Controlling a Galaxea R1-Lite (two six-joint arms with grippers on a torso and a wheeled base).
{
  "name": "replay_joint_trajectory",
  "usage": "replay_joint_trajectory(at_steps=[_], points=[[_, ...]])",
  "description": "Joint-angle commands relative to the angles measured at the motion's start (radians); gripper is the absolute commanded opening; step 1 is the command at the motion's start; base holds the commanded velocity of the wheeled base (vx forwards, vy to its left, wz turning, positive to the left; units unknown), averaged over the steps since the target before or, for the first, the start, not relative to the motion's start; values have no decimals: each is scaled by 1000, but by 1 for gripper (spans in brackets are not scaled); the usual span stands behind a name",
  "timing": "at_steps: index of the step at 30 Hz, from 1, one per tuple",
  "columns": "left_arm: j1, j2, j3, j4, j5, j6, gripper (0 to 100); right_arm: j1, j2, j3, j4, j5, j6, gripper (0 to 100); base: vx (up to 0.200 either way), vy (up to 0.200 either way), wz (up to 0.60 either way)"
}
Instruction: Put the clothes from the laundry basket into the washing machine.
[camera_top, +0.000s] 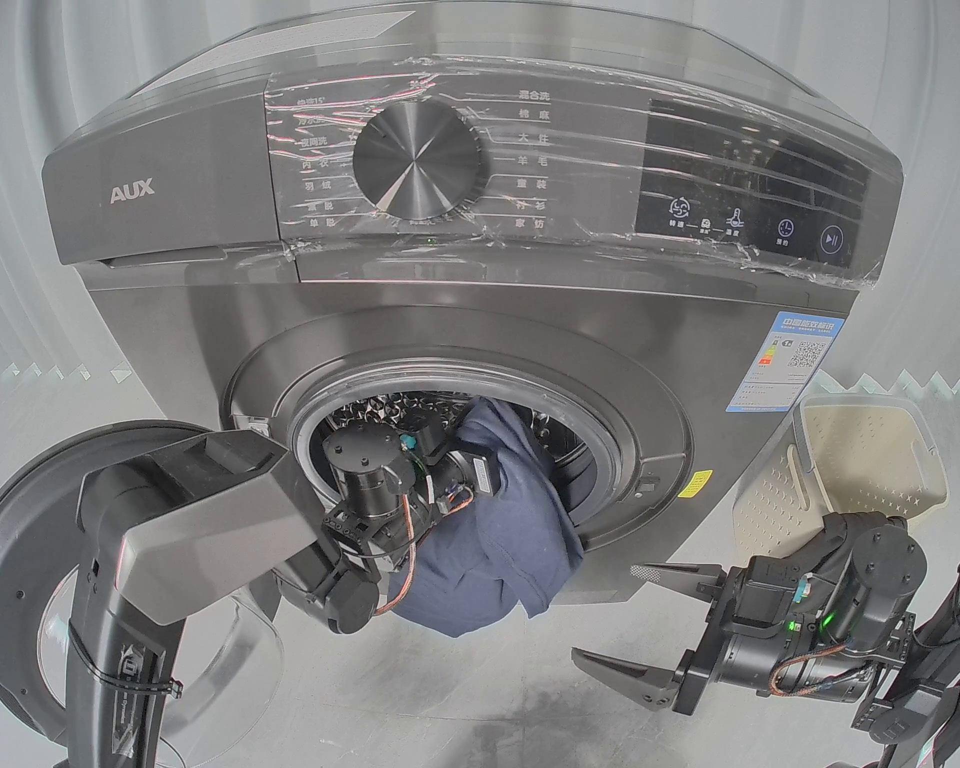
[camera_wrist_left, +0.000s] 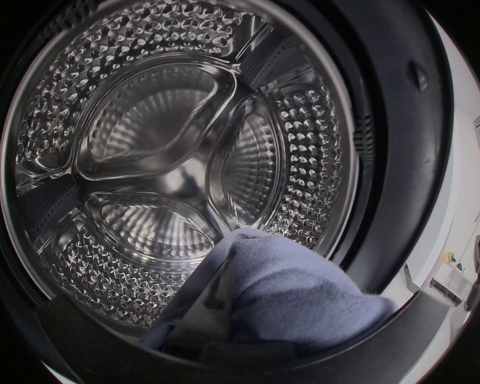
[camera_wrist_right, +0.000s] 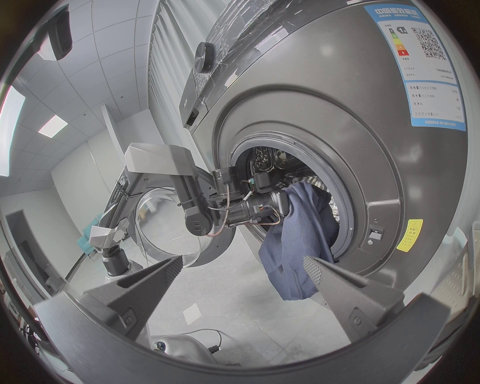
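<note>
The left gripper sits in the mouth of the washing machine, near the centre of the round opening as the head view shows it. The dark blue garment is draped over it, and it is pinching the cloth. In the left wrist view the garment lies bunched across the dark door seal at 5 o'clock, with the bare steel drum beyond it. Only the upper part of the cloth is inside. The rest hangs over the lip of the opening and down the machine's front panel, reaching nearly to the floor, as the right wrist view also shows. The left arm and the hanging cloth together take up the lower half of the opening. The right gripper hangs low in front of the machine at 5 o'clock in the head view. Its jaws are spread wide and hold nothing, and it is well apart from the garment. From its own camera the right gripper points towards the opening. The cream perforated laundry basket stands at 4 o'clock, just beside the machine's right corner. The round door is swung fully open at 8 o'clock.
</note>
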Motion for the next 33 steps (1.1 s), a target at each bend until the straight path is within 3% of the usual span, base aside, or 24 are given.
replay_joint_trajectory(at_steps=[1, 9, 16, 24, 33], points=[[28, 67, -184, 102, 40, -2, 0, 1, 7, 0, -1, 1, 0, 100, 0, 0, 0], [54, 140, -431, 269, 56, 1, 0, 4, 17, 1, 2, 1, 2, 100, 0, 0, 0], [60, 222, -612, 337, 114, 1, 0, 4, 17, 0, 2, 1, 2, 100, 0, 0, 0], [78, 322, -922, 406, 201, 1, 0, 16, 13, 1, 7, -3, 2, 100, 0, 0, 0], [83, 324, -904, 413, 211, -1, 0, 16, 15, 1, 7, -3, 2, 100, 0, 0, 0]])
